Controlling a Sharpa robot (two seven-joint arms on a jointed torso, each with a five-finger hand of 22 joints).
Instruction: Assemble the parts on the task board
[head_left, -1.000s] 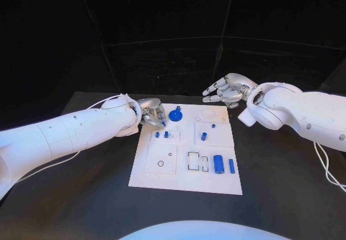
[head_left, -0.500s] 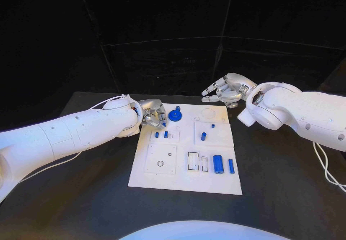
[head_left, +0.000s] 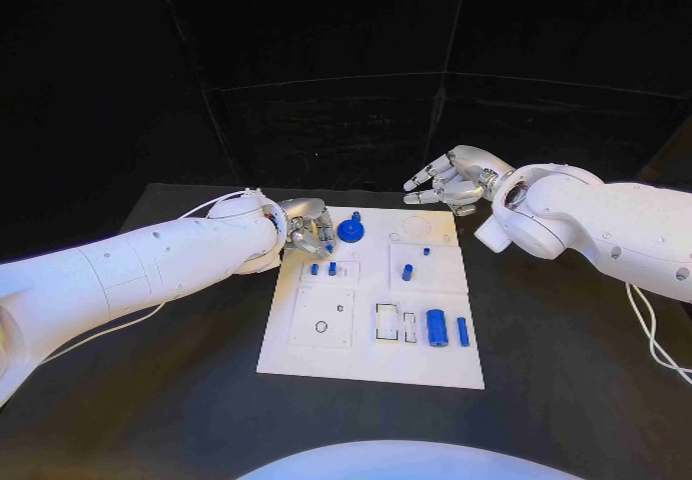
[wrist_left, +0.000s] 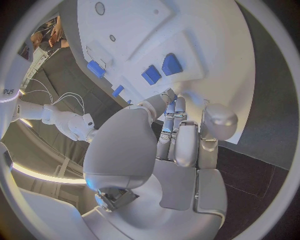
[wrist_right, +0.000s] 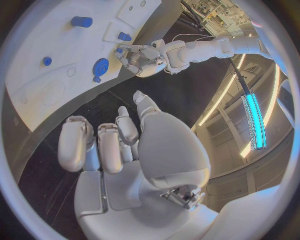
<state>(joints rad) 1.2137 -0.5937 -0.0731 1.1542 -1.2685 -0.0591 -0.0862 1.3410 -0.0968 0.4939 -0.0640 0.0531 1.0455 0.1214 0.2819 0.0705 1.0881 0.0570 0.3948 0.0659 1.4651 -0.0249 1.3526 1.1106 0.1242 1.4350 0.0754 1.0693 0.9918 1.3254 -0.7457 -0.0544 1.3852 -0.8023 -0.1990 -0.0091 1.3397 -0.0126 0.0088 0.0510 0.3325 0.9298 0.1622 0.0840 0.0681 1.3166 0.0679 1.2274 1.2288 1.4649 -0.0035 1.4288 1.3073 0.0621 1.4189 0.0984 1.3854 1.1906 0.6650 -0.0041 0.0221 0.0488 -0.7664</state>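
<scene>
1. Nearest the robot, the white board lies flat in the middle of the black desk. Its near row holds a thick blue cylinder and a thin blue bar lying side by side, just beside an outlined slot that looks unfilled.
2. To the left of these, a square panel shows small rings with no blue piece in them, so I judge that spot still waits for its parts.
3. Mid-board, two short blue pegs stand close together, and another blue peg stands in the panel to their right.
4. Farther back, a round blue knob sits near the far edge, with an empty-looking round recess beside it.
5. The left hand hovers at the board's far left corner, just beside the knob; its fingers are curled in, and whether they hold anything I cannot tell.
6. Farthest away, the right hand hangs beyond the far edge, fingers apart, holding nothing.
7. Overall, the assembly looks partly done, with several pieces loose.
</scene>
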